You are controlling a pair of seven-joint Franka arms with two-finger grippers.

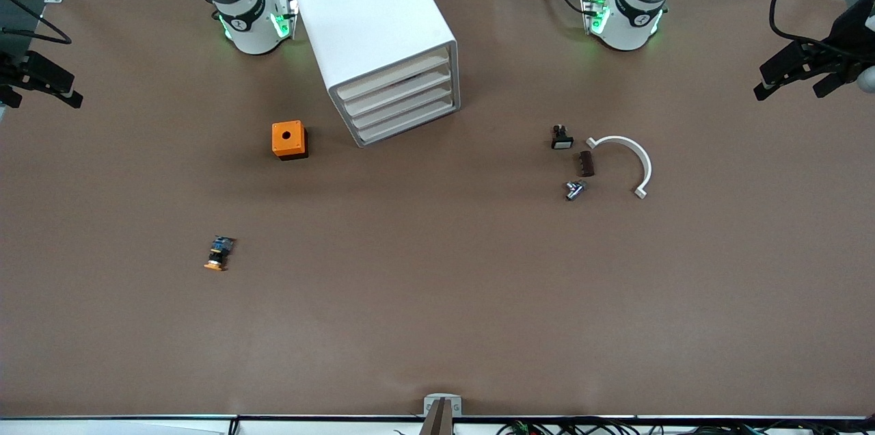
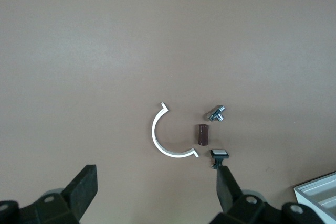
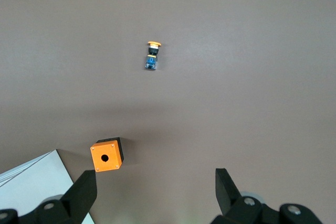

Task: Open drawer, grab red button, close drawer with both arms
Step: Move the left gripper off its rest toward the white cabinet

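One brown table point(image 1: 437, 325), white cabinet point(image 1: 372, 18)

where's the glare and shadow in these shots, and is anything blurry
Front view: even overhead light, soft sheen on the white drawer cabinet, green glow at both arm bases. Right wrist view: the orange box casts a soft shadow on the table; the open right gripper looks soft-edged. Left wrist view: flat light, open left gripper similarly soft.
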